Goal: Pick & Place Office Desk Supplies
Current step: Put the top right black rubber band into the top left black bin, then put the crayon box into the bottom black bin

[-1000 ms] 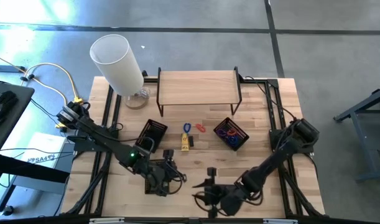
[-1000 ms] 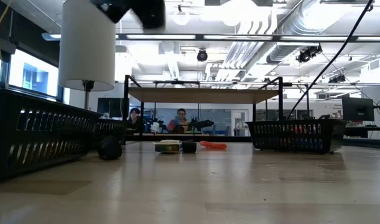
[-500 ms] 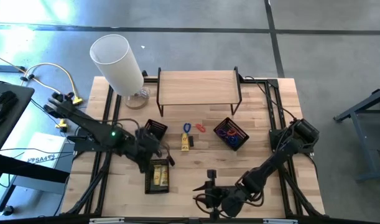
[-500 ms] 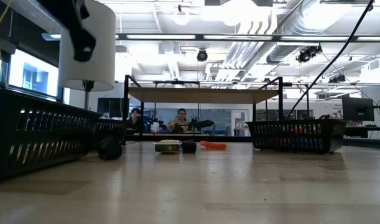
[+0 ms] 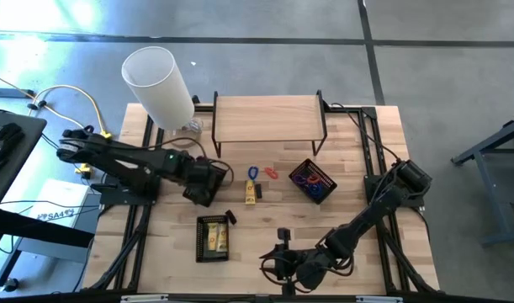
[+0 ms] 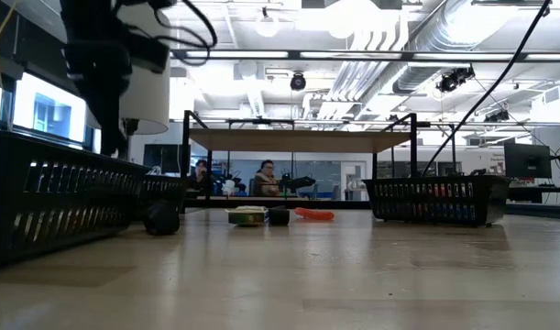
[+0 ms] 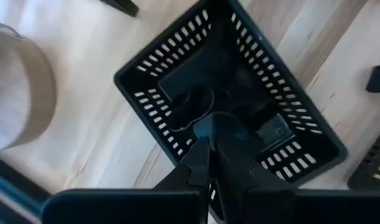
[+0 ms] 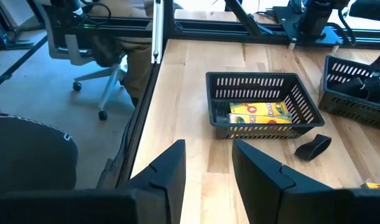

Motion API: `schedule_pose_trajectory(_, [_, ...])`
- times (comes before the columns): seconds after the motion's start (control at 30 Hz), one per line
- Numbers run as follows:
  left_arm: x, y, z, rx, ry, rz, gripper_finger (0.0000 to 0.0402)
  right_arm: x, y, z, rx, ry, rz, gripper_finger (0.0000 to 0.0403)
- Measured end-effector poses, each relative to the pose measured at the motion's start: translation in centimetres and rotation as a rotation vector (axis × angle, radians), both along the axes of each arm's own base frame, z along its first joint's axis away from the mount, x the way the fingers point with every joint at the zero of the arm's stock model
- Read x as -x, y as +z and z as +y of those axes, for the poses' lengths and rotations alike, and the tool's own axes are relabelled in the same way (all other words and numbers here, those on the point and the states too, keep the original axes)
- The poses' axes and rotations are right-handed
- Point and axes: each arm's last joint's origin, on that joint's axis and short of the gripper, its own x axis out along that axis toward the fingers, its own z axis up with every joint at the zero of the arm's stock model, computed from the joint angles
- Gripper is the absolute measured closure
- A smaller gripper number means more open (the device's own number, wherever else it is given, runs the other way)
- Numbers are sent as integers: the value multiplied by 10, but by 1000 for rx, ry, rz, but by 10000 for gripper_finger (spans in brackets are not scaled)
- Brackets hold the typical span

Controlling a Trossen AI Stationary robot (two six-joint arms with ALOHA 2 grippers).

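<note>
Left hand [image 5: 208,187], closed on a thin black item, hovers above a black basket [image 7: 239,106]. Nearer us, another basket [image 5: 213,239] holds yellow packets [image 8: 260,113]; right of the hand, we see bands [image 5: 271,172] and one packet [image 5: 251,194] loose on the bench [image 5: 265,223].

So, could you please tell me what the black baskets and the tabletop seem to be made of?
The black baskets look like matte moulded plastic, though coated metal is possible: thin walls pierced with even rows of slots. The tabletop looks like light wood in a smooth, faintly glossy finish, with visible grain and joined strips.
</note>
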Motion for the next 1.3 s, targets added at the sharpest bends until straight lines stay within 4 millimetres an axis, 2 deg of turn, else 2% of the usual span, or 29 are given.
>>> schedule_pose_trajectory(0.17, [-2, -11, 6, 3, 2, -17, 395, 0, 0, 0, 1, 1, 0, 283])
schedule_pose_trajectory(0.73, [-2, -11, 3, -4, -77, -6, 386, 0, 0, 0, 6, 13, 4, 283])
schedule_pose_trajectory(0.87, [-3, -11, 3, -3, -74, -19, 353, 0, 0, 0, 3, 12, 4, 283])
schedule_pose_trajectory(1.13, [-4, -11, 3, 4, -47, -35, 257, 0, 0, 0, 1, 11, 4, 283])
schedule_pose_trajectory(1.3, [-4, -11, 3, 3, -46, -36, 234, 0, 0, 0, 1, 10, 5, 283])
